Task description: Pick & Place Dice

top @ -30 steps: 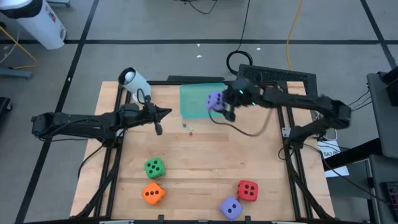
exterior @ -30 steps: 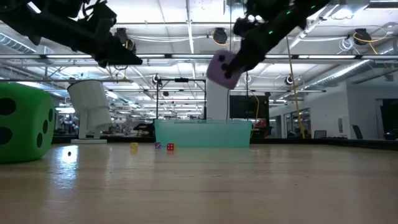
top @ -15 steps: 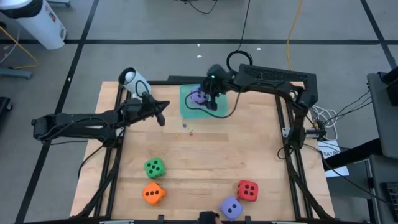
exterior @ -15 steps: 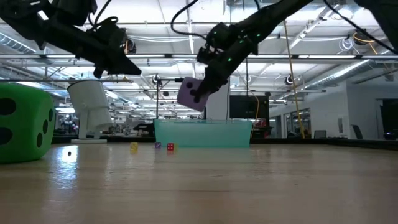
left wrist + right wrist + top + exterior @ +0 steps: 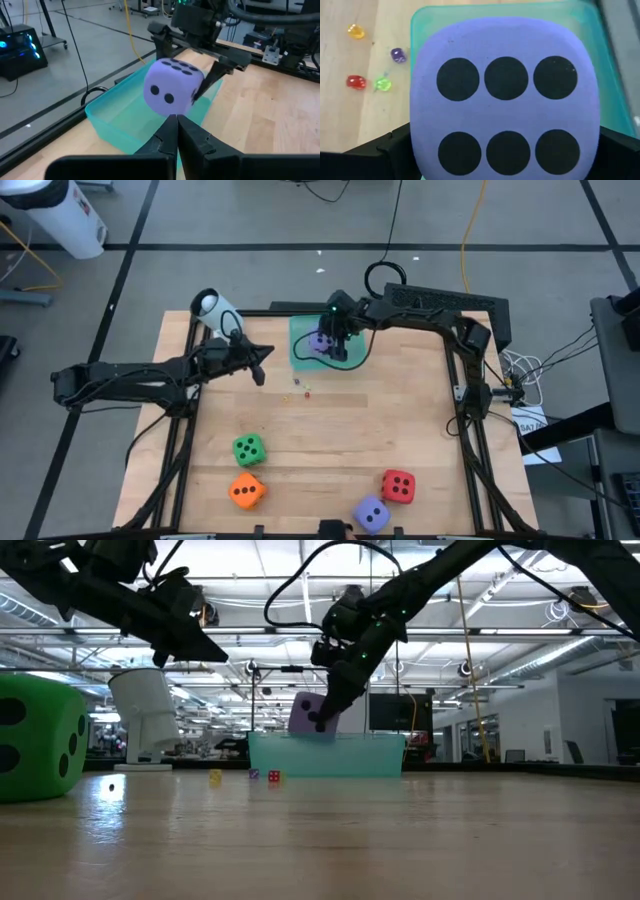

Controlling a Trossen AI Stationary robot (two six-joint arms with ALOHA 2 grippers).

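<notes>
Five big dice: one purple die (image 5: pixel 320 340) gripped by the right hand (image 5: pixel 331 343) over the teal tray (image 5: pixel 300 332); left hand (image 5: pixel 258 370) shut, empty.

Far edge, centre: teal tray (image 5: pixel 305 340) occupied — right gripper (image 5: pixel 330 346) over it, fingers clamped on a purple-blue die (image 5: pixel 320 339) that sits just above the tray's rim in the low view. The right arm (image 5: pixel 430 310) spans the far right edge, blocking approach from that side.

Left gripper (image 5: pixel 261 366) hangs just left of the tray, fingers together, its arm running off to the left edge.

A few tiny dice (image 5: pixel 300 390) lie on the wood just near of the tray.

Middle of the table (image 5: pixel 380 430) — bare wood, open passage.

Near edge: green die (image 5: pixel 248 448) and orange die (image 5: pixel 246 491) at left, almost touching; red die (image 5: pixel 398 486) and second purple-blue die (image 5: pixel 372 514) at right. Clear gap between the two pairs.
</notes>
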